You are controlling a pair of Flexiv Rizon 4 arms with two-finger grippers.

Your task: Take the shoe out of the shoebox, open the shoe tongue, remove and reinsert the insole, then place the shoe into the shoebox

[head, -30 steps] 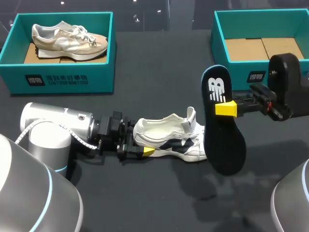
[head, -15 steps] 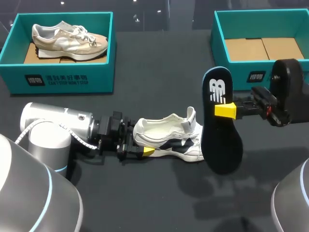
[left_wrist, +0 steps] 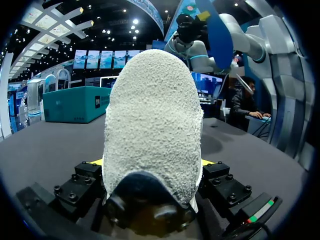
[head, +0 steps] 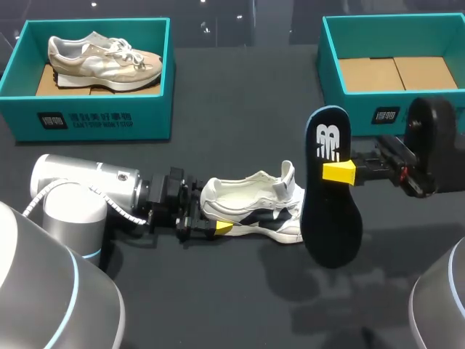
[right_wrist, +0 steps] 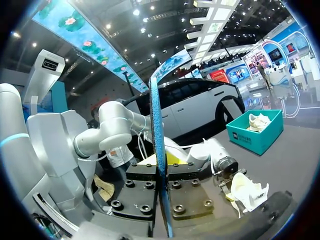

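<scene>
Looking down over the dark table, the white shoe with navy patches sits out in the middle, between the two arms, its heel turned to the left arm and its tongue standing up. The left gripper is closed on that heel: from its own wrist the pebbly white heel fills the gap, with a sliver of yellow finger pressed at each side. Whether the sole rests on the table or hangs just over it, I cannot tell. The right gripper is clamped on the dark, blue-edged insole, holding it up in the air near its middle, its face with the white mark toward the head camera; its far end hangs well above the height of the shoe's toe. From the right wrist the insole shows edge-on, pinched between the two fingers. At the table's far left stands a teal shoebox with a beige shoe lying in it; at the far right stands a second teal shoebox, showing only its cardboard floor.
</scene>
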